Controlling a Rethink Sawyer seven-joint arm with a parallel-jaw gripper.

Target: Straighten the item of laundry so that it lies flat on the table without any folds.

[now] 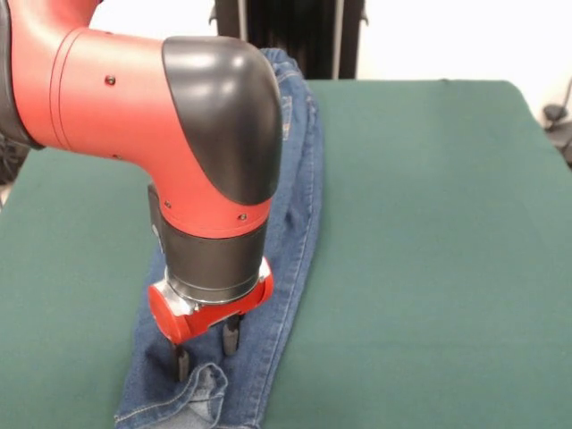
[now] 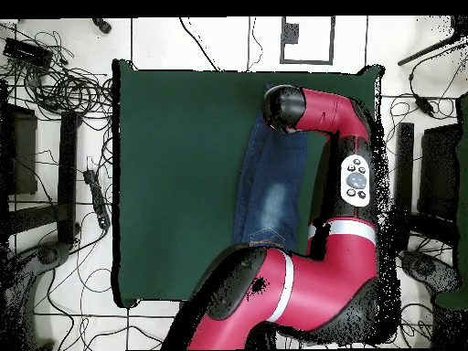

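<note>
The item of laundry, a small pair of blue denim jeans, lies as a long narrow strip down the table, the legs seemingly folded together. Its near end is bunched into a small raised fold. My gripper points straight down over that near end, open, with both dark fingertips just above or touching the denim and nothing held between them. In the overhead view the jeans lie right of the table's centre, and the arm's wrist covers their near end and hides the gripper.
The red arm runs along the jeans' right side in the overhead view. Wide green table surface spreads to either side of the jeans. Cables and dark equipment lie on the floor around the table.
</note>
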